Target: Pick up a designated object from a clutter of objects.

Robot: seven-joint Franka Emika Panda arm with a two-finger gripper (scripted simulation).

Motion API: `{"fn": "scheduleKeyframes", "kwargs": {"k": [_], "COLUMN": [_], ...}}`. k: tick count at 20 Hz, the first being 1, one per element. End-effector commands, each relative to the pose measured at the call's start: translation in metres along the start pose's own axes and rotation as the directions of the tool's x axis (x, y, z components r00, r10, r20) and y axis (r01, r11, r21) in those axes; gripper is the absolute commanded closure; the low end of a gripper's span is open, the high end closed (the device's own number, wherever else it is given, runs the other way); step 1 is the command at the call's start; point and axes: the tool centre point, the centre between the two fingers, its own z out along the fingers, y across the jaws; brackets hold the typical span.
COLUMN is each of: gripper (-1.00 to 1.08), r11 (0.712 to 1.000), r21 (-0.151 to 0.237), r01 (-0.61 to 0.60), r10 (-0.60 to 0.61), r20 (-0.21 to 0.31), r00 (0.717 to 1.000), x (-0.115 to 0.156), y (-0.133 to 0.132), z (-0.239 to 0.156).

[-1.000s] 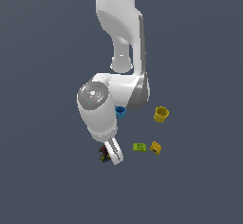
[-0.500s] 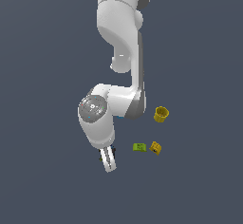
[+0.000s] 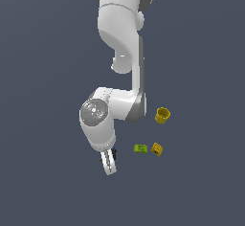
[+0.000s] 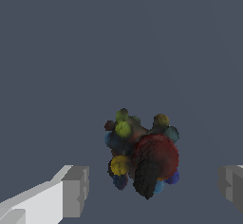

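Dark mottled lump [image 4: 141,154] centred between spread fingers [image 4: 75,191] of gripper [image 4: 154,187], untouched. Yellow cup [image 3: 162,115], green block [image 3: 140,148], yellow block [image 3: 156,149] off to exterior view's right.

Flat, even simulator light falls on a uniform slate-grey surface [image 3: 43,182] with no cast shadows. The white arm [image 3: 119,24] shows soft glossy highlights. Both views are sharp, slightly pixelated, without glare or edge distortion.

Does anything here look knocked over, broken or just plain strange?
Nothing looks broken or spilled. The yellow cup stands upright, apart from the green block and yellow block. The mottled lump sits whole between the open end effector.
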Motion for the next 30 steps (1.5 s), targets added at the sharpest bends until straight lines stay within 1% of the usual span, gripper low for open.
{"fn": "scheduleKeyframes", "kwargs": {"k": [1, 7, 12, 13, 22, 23, 30], "gripper": [-0.92, -0.92, -0.92, 1.08, 1.08, 1.08, 1.08], "r11": [1.0, 1.0, 1.0, 1.0, 1.0, 1.0, 1.0], "r21": [-0.001, -0.001, -0.001, -0.001, -0.001, 0.007, 0.007], "r01": [-0.001, -0.005, -0.005, -0.005, -0.005, -0.004, -0.004], "r10": [0.001, 0.005, 0.005, 0.005, 0.005, 0.004, 0.005], "r20": [0.0, 0.0, 0.0, 0.0, 0.0, -0.002, -0.002], "r00": [1.0, 1.0, 1.0, 1.0, 1.0, 1.0, 1.0], "x": [0.0, 0.0, 0.001, 0.001, 0.001, 0.001, -0.003], "y": [0.001, 0.002, 0.0, 0.0, 0.0, -0.003, -0.004], "z": [0.009, 0.04, 0.045, 0.045, 0.045, 0.04, 0.025]}}
